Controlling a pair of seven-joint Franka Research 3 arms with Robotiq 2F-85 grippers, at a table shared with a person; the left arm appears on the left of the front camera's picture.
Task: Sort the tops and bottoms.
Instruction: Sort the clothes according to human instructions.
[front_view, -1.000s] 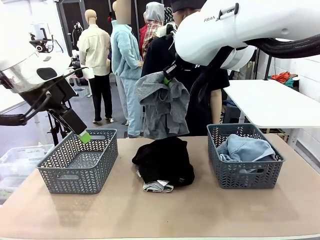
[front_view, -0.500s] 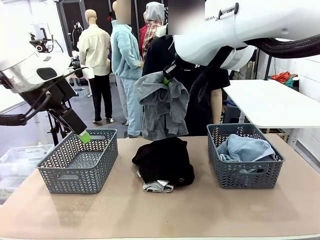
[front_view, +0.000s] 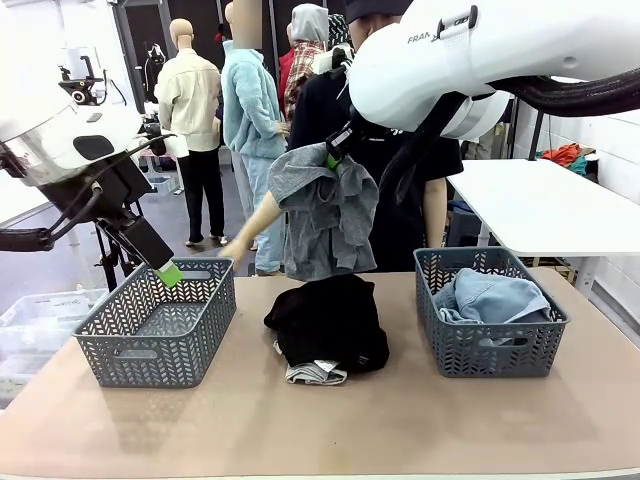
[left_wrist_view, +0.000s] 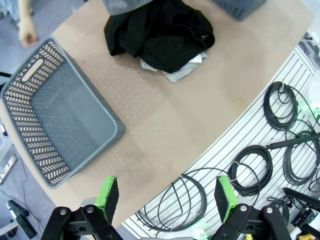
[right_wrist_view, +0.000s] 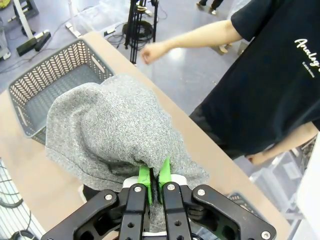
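Right claw (right_wrist_view: 154, 176) clamps grey garment (front_view: 325, 215) above black pile (front_view: 330, 322).

Front view: fixed cam, low, at the table (front_view: 400, 420) edge on the near side of the empty basket (front_view: 150, 345). Faces level across it to the far side; basket at mid-distance, frame left.

Left wrist view: high over the basket's near side, tilted steeply down, wide angle. Basket at the left.

Right wrist view: high, off the basket toward the table middle, looking down. Grey garment (right_wrist_view: 110, 130) right under the lens, basket small at upper left.

Shared: all three views have the basket and the person's hand (right_wrist_view: 149, 52) just beyond it. Front and left wrist both have the black pile (front_view: 328, 325) beside the basket.
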